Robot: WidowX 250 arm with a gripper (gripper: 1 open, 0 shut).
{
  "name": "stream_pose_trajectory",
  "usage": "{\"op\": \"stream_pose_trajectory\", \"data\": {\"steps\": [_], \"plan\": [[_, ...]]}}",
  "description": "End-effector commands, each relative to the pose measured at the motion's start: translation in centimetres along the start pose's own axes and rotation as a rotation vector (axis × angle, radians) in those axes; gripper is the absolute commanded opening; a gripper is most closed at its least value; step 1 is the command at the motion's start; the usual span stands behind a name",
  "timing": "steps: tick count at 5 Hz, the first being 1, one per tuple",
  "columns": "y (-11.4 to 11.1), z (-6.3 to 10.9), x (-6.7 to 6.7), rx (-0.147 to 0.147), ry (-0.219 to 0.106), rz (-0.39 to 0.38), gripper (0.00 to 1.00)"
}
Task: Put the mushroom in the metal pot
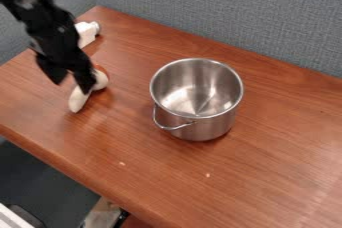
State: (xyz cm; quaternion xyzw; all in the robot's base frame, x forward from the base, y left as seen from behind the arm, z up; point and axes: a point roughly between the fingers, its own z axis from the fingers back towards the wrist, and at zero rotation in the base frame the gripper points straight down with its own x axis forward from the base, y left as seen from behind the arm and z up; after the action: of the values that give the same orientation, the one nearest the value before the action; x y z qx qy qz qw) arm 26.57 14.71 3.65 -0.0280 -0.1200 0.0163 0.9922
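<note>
**Spread fingers over the mushroom, pot empty**

The gripper [70, 74] is down at the left of the wooden surface [254, 162], its fingers spread wide to either side of the mushroom [83, 92] and gripping nothing. The mushroom lies on its side on the surface, well apart from the metal pot [197, 97], which stands upright to its right. A white block [86, 31] sits behind the arm.

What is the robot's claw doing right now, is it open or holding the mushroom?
Gripper: open, its fingers down around the mushroom lying on the table. It has not closed on it, so nothing is held yet.
</note>
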Motion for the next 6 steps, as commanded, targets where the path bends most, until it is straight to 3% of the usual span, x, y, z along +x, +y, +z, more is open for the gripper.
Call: {"op": "stream_pose_trajectory", "data": {"steps": [1,2,3,4,5,6], "plan": [[-1.6,-0.9,0.9,0.007,-0.087,-0.005,1.00],[-0.9,-0.8,1.3,-0.028,-0.052,0.003,0.00],[-0.6,0.6,1.7,-0.065,-0.032,0.014,0.00],[0.4,2.1,1.3,-0.033,-0.036,0.077,1.00],[1.4,3.2,1.0,-0.003,-0.041,0.129,0.00],[0.8,3.1,1.8,0.014,-0.055,0.123,1.00]]}}
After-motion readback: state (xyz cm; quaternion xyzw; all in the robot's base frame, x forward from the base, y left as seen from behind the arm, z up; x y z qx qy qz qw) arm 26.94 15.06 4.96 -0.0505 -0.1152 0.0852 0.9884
